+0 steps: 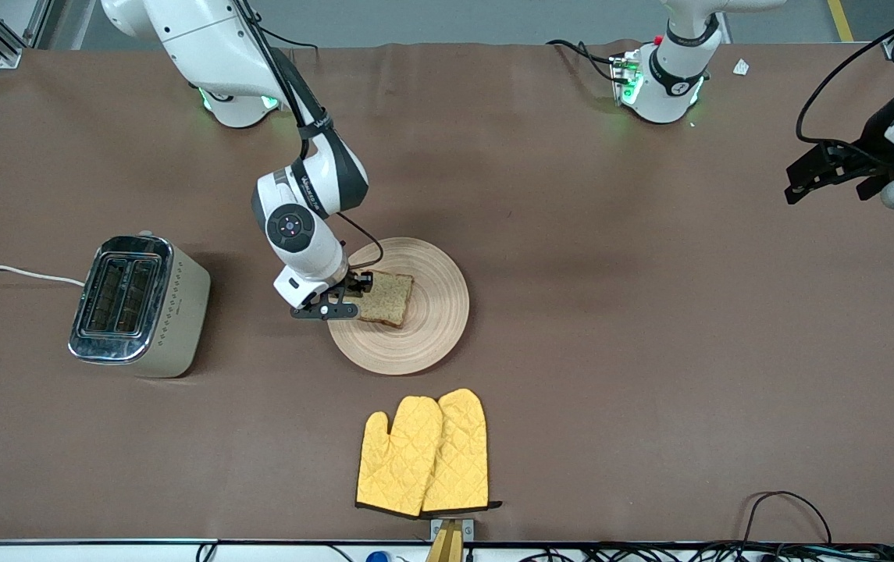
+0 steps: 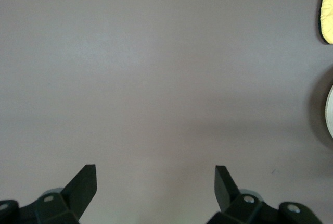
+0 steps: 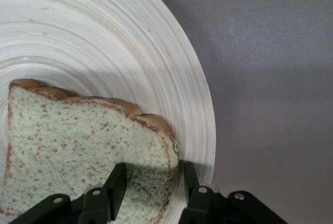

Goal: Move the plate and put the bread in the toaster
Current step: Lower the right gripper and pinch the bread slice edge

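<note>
Brown worktop (image 1: 610, 328) carries the cream toaster (image 1: 140, 307) at the right arm's end, slots up. Beside it the right hand (image 1: 354, 295) is down on the wooden plate (image 1: 431, 328), fingers straddling an edge of the bread (image 1: 386, 299) (closing on it). Yellow oven mitts (image 1: 423, 454) lie nearer the camera. The left hand (image 2: 155, 179) waits, fingers spread, over bare worktop.

My left gripper (image 2: 155, 182) hangs over the bare brown table cover (image 2: 156, 78). Both of my fingertips (image 2: 83, 181) show as dark wedges, spread wide apart with nothing between them. At the edge of the view, a corner of a yellow oven mitt (image 2: 328, 8) is visible, and near it a pale curved sliver of the plate (image 2: 330, 110), both lying on the cover.
</note>
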You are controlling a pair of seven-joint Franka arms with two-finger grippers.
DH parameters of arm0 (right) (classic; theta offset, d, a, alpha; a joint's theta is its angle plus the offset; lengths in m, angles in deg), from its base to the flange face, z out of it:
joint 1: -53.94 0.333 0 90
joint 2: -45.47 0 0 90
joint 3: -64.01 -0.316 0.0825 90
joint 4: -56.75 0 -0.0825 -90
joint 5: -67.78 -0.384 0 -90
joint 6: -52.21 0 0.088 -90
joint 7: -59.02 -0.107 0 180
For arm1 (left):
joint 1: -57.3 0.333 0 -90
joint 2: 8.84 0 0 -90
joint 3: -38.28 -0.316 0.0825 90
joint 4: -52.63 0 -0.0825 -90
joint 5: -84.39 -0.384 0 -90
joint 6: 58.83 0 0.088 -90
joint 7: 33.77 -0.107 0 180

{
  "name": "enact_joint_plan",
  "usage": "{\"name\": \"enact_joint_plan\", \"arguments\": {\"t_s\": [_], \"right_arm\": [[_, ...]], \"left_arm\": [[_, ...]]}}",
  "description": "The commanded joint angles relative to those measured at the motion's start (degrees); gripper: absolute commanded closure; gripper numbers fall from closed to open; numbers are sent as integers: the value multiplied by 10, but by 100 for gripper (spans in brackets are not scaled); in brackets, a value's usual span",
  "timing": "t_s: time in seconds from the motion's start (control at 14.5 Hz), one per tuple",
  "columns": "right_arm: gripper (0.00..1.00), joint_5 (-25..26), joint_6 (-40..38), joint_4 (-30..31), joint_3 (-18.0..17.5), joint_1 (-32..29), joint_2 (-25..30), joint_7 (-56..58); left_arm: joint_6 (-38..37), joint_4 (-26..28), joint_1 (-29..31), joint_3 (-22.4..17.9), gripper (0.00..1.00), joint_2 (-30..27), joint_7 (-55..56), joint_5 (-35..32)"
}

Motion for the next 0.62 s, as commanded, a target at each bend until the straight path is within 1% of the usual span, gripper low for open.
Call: {"name": "enact_joint_plan", "arguments": {"t_s": [0.0,0.14,0.34,0.55], "right_arm": [[48,11,12,17,6,12,4,-11],[51,12,13,18,6,13,4,-11],[60,12,13,18,6,13,4,-12],[63,12,13,18,6,14,4,-11]], "left_arm": [[3,-1,1,-2,0,-6,-10,9],[4,-1,1,-2,0,-5,-10,9],[4,-3,2,-1,0,-6,-10,9],[4,-3,2,-2,0,-5,-10,9]]}}
